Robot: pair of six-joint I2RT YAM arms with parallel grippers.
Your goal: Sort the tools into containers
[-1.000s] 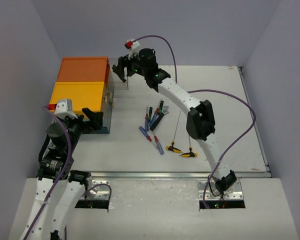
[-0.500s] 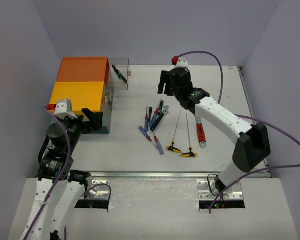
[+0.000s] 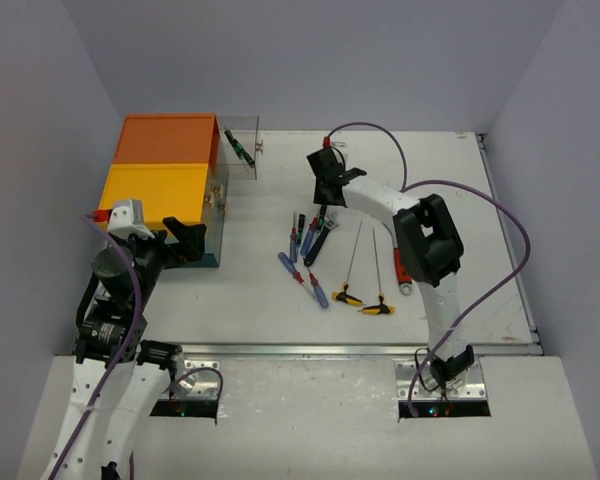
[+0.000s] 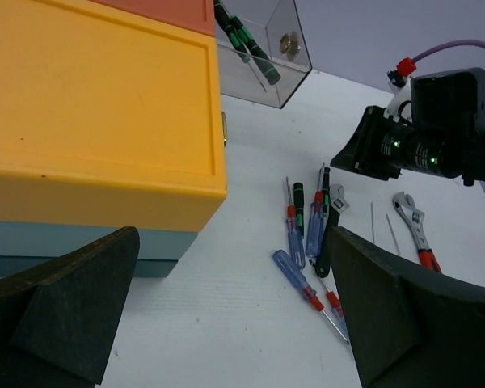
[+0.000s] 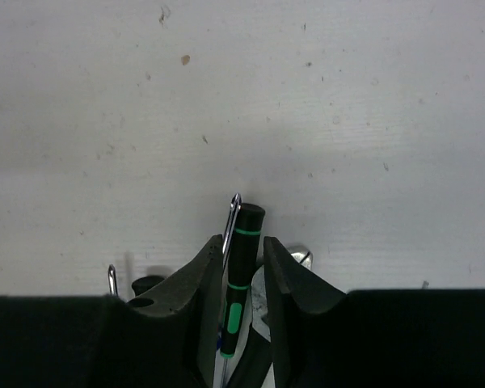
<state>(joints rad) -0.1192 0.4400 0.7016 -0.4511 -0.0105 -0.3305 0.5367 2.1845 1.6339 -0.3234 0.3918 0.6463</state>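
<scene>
The containers are a teal box unit with an orange top [image 3: 168,140] and a yellow top [image 3: 155,195]. Its clear drawer [image 3: 240,160] stands pulled out with two black-and-green screwdrivers [image 3: 242,150] inside, also seen in the left wrist view [image 4: 246,36]. My right gripper [image 3: 325,195] is down at the far end of the tool pile. Its jaws are closing around another black-and-green screwdriver [image 5: 244,242], which lies on the table. My left gripper [image 3: 180,240] is wide open and empty by the unit's front, as the left wrist view [image 4: 234,323] shows.
The pile holds blue-and-red screwdrivers [image 3: 315,290] and a black wrench [image 3: 320,240]. Two yellow T-handle hex keys [image 3: 346,296] and a red-handled wrench [image 3: 401,268] lie to its right. The white table ends at walls behind and at both sides.
My right arm left the open drawer, swung right and came down onto the tool pile, jaws around a black-and-green screwdriver. Two screwdrivers stay in the drawer. The left arm has not moved.
</scene>
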